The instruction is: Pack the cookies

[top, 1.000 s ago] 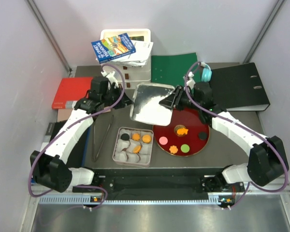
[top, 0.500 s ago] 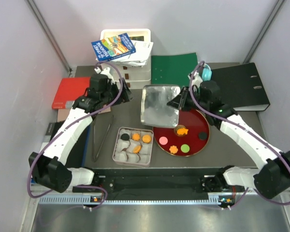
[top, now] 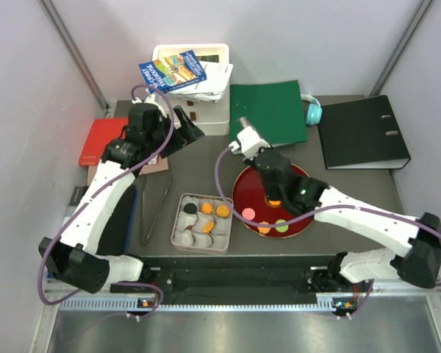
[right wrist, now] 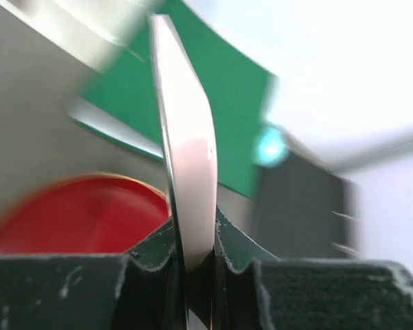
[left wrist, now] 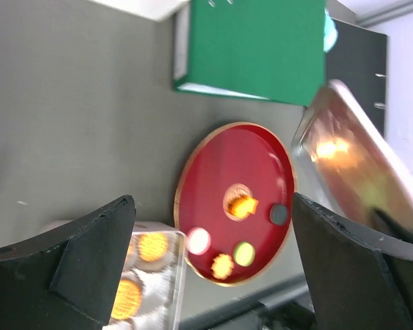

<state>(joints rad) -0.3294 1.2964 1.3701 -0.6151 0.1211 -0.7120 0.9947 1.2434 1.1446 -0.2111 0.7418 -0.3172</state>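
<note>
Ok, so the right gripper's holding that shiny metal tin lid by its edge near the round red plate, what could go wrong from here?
The right gripper pinches the shiny metal tin lid only at its thin rim, standing on edge, while the left gripper is open, so the lid could pivot or slip out. It hangs near the round red plate, so a fall might scatter the cookies there. The right arm reaches across that plate and could brush them.
</note>
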